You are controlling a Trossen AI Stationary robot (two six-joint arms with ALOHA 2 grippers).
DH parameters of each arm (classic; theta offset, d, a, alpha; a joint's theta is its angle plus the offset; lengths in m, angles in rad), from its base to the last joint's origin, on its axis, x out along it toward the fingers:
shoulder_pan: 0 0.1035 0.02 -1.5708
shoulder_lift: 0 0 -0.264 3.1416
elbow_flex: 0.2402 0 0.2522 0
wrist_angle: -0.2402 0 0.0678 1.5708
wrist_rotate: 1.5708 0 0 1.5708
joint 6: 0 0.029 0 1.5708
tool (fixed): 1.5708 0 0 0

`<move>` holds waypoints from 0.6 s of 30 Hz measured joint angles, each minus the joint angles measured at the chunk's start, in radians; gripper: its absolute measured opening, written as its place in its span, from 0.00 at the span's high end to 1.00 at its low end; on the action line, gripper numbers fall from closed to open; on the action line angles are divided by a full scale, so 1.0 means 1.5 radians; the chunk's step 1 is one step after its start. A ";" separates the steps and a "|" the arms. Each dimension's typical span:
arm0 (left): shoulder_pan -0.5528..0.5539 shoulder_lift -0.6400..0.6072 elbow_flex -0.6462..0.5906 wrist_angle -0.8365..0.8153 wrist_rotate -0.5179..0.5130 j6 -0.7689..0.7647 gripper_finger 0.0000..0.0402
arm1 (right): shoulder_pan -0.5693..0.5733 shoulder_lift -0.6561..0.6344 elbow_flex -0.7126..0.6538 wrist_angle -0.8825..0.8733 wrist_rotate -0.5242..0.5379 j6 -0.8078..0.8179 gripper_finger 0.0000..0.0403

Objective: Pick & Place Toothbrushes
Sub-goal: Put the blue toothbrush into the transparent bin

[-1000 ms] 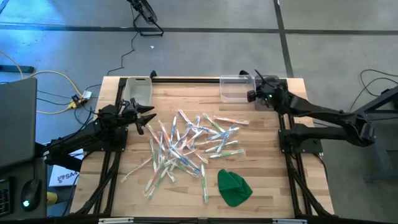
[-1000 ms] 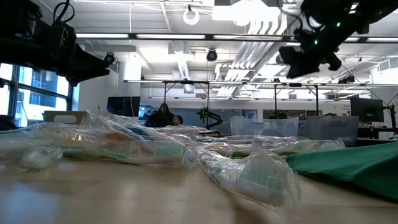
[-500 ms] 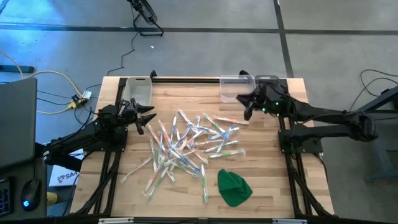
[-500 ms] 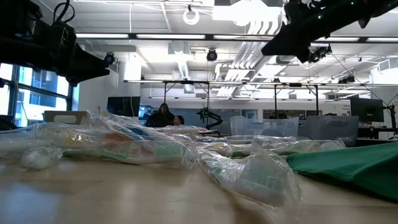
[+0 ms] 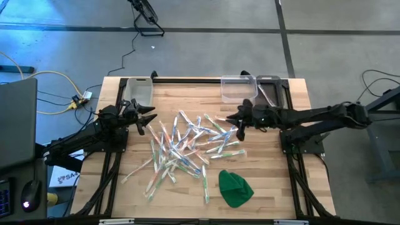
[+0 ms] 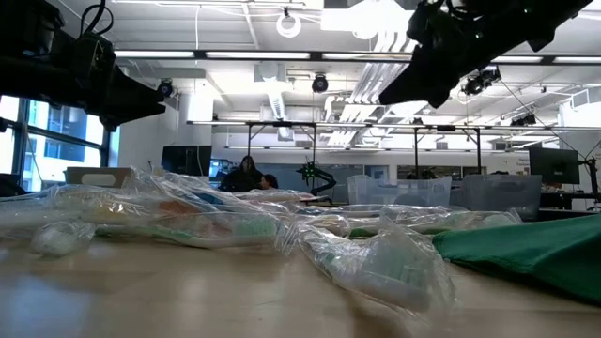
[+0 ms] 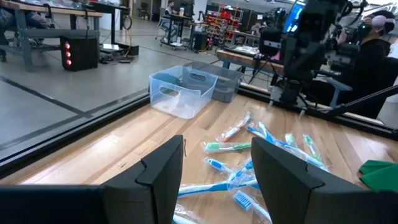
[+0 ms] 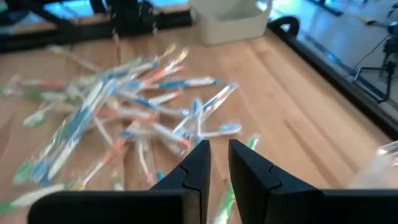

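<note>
Many toothbrushes [image 5: 187, 147] in clear wrappers lie in a loose heap mid-table, also seen in the right wrist view [image 8: 124, 118] and the left wrist view [image 7: 261, 149]. My right gripper [image 5: 231, 120] hangs over the heap's far right edge, tipped a little downward. In its wrist view the right gripper [image 8: 217, 162] shows a narrow gap between the fingers with nothing in it. My left gripper [image 5: 147, 117] waits at the left side, level and open [image 7: 217, 168], empty, pointing toward the heap.
Bins stand at the far edge: an opaque pale grey one at the left [image 5: 139, 92] and two see-through ones at the right [image 5: 239, 87], [image 5: 270, 87]. A green cloth lump [image 5: 235, 187] lies near the front right. Bare wood lies along the table's front and right side.
My right gripper has swung from above the far right bins toward the table's left and near side. It has come over the heap's edge, sunk a little and turned about. Its finger gap looks the same. The toothbrushes have not moved.
</note>
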 joint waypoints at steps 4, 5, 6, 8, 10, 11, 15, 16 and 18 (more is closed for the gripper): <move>0.000 0.000 0.000 0.000 0.000 0.000 0.54 | 0.020 0.024 0.000 0.000 0.000 0.000 0.88; 0.000 0.000 0.000 0.000 0.000 0.000 0.54 | 0.024 0.028 0.000 0.000 0.000 0.000 0.88; 0.000 0.000 0.000 0.000 0.000 0.000 0.54 | 0.027 0.032 0.000 0.000 0.000 0.000 0.88; 0.000 0.000 0.000 0.000 0.000 0.000 0.54 | 0.031 0.033 0.000 -0.005 0.000 0.000 0.88; 0.000 0.000 0.000 0.000 0.000 0.000 0.54 | 0.033 0.033 0.000 -0.005 0.000 0.000 0.88; 0.000 0.000 0.000 -0.001 0.000 0.000 0.54 | 0.034 0.033 0.000 -0.005 0.000 -0.001 0.88; 0.000 0.000 0.000 -0.005 -0.001 0.000 0.54 | 0.033 0.033 0.000 -0.006 0.000 -0.005 0.88; 0.000 0.000 0.000 -0.007 -0.001 0.000 0.54 | 0.033 0.033 0.000 -0.006 0.000 -0.005 0.88; 0.000 0.000 0.001 -0.010 -0.002 0.000 0.54 | 0.033 0.033 0.000 -0.006 0.000 -0.005 0.88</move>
